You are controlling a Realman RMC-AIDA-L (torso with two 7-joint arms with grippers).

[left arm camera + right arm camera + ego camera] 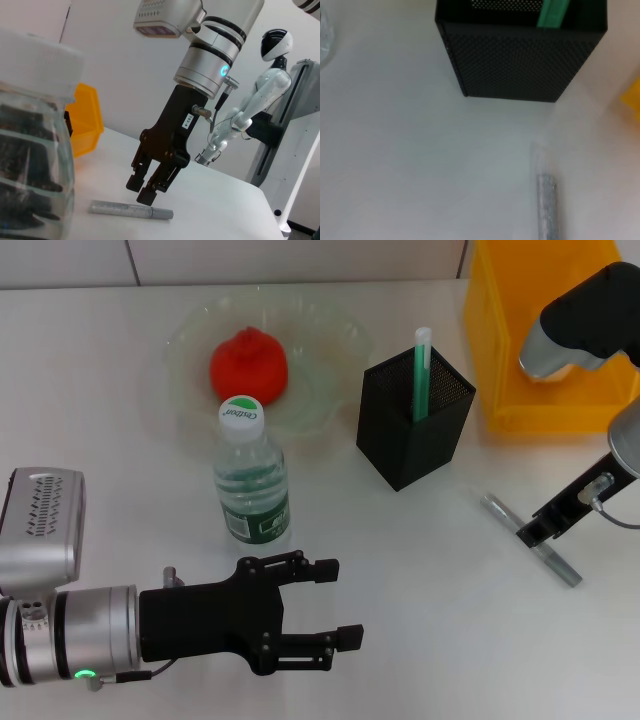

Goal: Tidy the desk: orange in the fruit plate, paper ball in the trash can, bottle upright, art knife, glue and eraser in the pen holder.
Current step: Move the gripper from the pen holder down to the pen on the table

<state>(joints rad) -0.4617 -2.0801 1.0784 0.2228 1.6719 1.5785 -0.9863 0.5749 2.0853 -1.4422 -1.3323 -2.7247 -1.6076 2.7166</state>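
White desk surface (120,420) fills the scene, with a pale wall behind it. At the near left, the left gripper (335,600) lies low over the desk with its two black fingers spread apart, holding nothing; its silver arm runs off the left edge. Just beyond those fingers stands the bottle (251,475), upright, clear with a dark green label and a white-green cap. Farther back sits the fruit plate (340,335), a pale-green glass bowl with a wavy rim, and the orange (248,364) rests inside it.

On the right, the right gripper (146,189) points down at the desk, its black fingers slightly parted just above a slim silver-grey stick, the art knife (535,542), which lies flat on the desk; whether the fingers touch it cannot be told. Between the two arms, nearer the far side, stands the pen holder (412,430), a square black mesh cup with a green and white stick (421,370) standing in it. The trash can (520,330), bright yellow, sits at the far right behind the right arm.
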